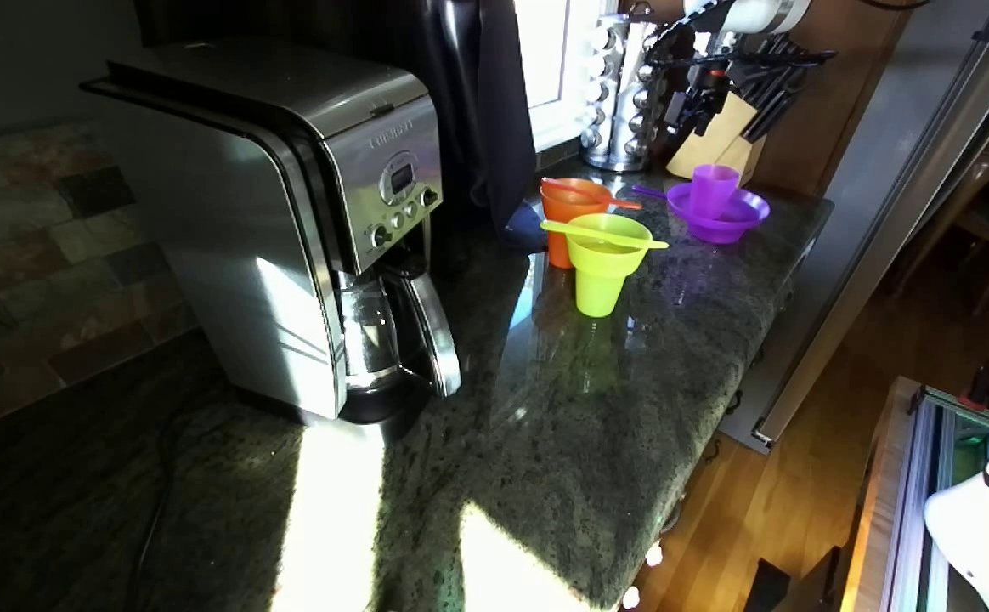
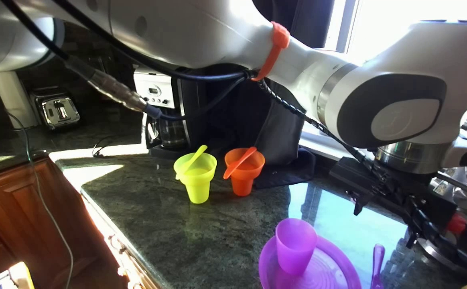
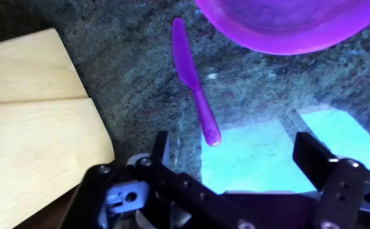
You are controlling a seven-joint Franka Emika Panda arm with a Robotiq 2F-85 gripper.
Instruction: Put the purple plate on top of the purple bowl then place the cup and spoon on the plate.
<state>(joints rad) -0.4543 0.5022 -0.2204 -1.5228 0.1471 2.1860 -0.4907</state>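
The purple plate (image 1: 749,206) sits on top of the purple bowl (image 1: 715,235), which shows just below it in an exterior view. The purple cup (image 1: 713,192) stands upright on the plate in both exterior views (image 2: 295,245). The plate's edge shows at the top right of the wrist view (image 3: 286,41). A purple utensil (image 3: 197,86), knife-shaped in the wrist view, lies on the counter beside the plate; it also shows in an exterior view (image 2: 377,265). No purple spoon shape shows. My gripper (image 3: 232,148) is open and empty above the counter, by the utensil's handle end.
An orange vessel (image 1: 567,238) and a yellow-green cup (image 1: 601,285) each have a stick across the rim. A wooden knife block (image 3: 42,127) stands close to the gripper. A spice rack (image 1: 618,102) and coffee maker (image 1: 291,212) also stand on the counter.
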